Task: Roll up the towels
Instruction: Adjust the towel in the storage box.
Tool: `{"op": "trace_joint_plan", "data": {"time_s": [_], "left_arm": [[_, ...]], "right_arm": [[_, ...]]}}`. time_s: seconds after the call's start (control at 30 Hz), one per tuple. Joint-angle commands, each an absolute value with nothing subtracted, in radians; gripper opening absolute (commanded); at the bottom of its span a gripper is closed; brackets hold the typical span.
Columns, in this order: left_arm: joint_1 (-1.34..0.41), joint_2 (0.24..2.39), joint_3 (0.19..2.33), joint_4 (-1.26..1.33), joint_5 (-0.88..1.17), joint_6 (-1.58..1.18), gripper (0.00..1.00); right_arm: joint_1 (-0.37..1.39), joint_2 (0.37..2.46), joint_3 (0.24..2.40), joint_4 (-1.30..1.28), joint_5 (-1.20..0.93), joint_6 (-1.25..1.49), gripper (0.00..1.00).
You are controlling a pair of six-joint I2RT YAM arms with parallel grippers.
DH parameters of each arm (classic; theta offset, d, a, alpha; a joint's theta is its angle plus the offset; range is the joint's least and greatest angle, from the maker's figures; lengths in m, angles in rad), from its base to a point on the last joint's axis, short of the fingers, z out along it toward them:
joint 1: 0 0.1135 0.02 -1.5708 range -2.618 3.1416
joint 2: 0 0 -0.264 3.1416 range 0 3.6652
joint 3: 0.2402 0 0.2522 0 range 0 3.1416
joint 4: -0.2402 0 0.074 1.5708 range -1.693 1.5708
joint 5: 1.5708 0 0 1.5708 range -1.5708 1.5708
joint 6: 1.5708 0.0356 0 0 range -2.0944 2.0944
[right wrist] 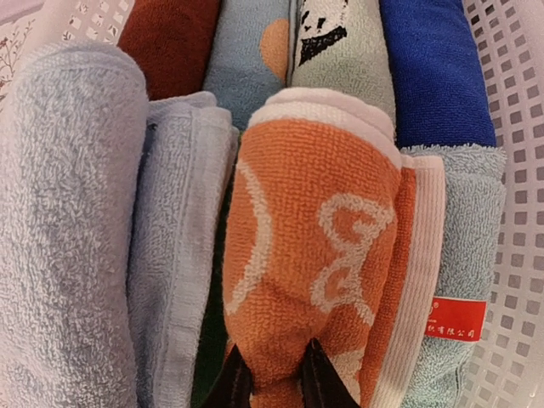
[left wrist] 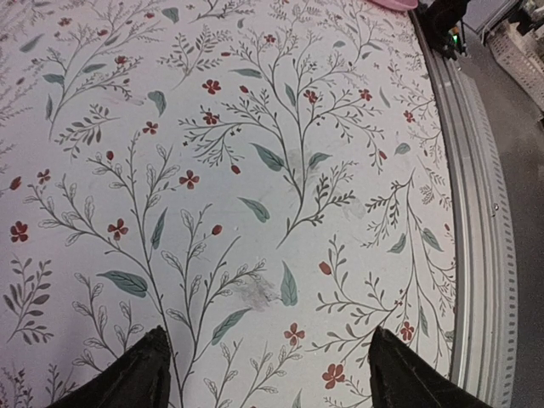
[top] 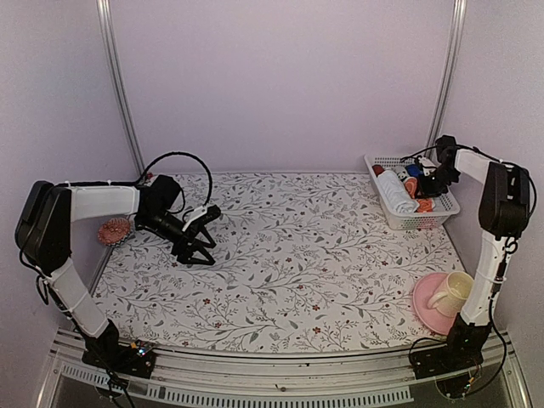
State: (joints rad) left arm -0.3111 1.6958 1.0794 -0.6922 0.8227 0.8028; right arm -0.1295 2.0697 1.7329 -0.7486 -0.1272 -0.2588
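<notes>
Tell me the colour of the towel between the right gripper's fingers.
Orange towel, white looping prints, pale edge; right wrist view shows best.

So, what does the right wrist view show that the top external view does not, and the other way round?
Only the right wrist view shows the orange towel with its white print and pale border, a red label on the pale green towel beside it, and the right gripper pinching the orange cloth. Only the top external view shows the left gripper open over the table, and a cup on a pink plate. Both show the white basket and the light blue towel in it.
</notes>
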Motion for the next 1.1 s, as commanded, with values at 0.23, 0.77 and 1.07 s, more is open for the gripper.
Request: {"op": "trace_joint_plan", "data": {"time_s": [0.23, 0.77, 1.07], "left_arm": [[-0.298, 1.710, 1.071, -0.680, 0.831, 0.798, 0.80], [-0.299, 1.716, 1.074, -0.680, 0.837, 0.802, 0.81], [-0.298, 1.711, 1.072, -0.680, 0.836, 0.799, 0.81]], "right_arm": [[-0.252, 2.077, 1.661, -0.713, -0.531, -0.253, 0.11], [-0.286, 2.055, 1.600, -0.670, -0.860, -0.251, 0.10], [-0.281, 2.033, 1.579, -0.684, -0.649, -0.248, 0.27]]}}
